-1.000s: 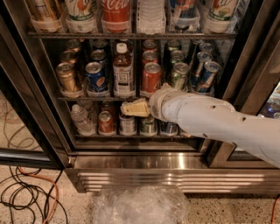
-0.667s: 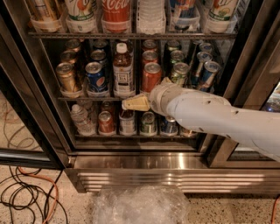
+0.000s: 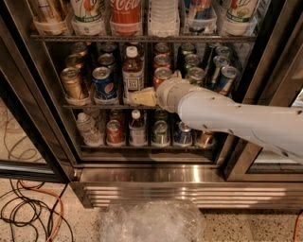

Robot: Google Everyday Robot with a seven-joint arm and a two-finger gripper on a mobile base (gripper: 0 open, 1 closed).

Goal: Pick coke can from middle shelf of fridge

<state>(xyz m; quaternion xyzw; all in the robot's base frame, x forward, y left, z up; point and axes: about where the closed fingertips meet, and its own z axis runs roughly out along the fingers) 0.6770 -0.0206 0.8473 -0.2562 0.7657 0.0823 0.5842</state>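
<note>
The fridge (image 3: 156, 186) stands open before me, black frame and ribbed steel base. The middle shelf (image 3: 80, 107) carries a gold can (image 3: 73, 83), a blue Pepsi can (image 3: 103, 81), a white-capped tea bottle (image 3: 133, 73) and green cans (image 3: 195, 75). The coke can (image 3: 162, 75), red with a silver top, stands at the front of its lane just right of the tea bottle. My gripper (image 3: 143, 97) is at the shelf's front edge, just below and left of the coke can, in front of the tea bottle's base. My white wrist covers the can's lower part.
The rack above holds big bottles, one a red-labelled Coca-Cola bottle (image 3: 125, 14). The rack below holds a clear water bottle (image 3: 86, 128) and cans. Cables (image 3: 28, 212) lie on the floor at left. Crumpled clear plastic (image 3: 151, 222) lies before the base.
My gripper has risen from the level of the lower rack to the middle shelf's front edge, closer to the coke can. The cans have not moved.
</note>
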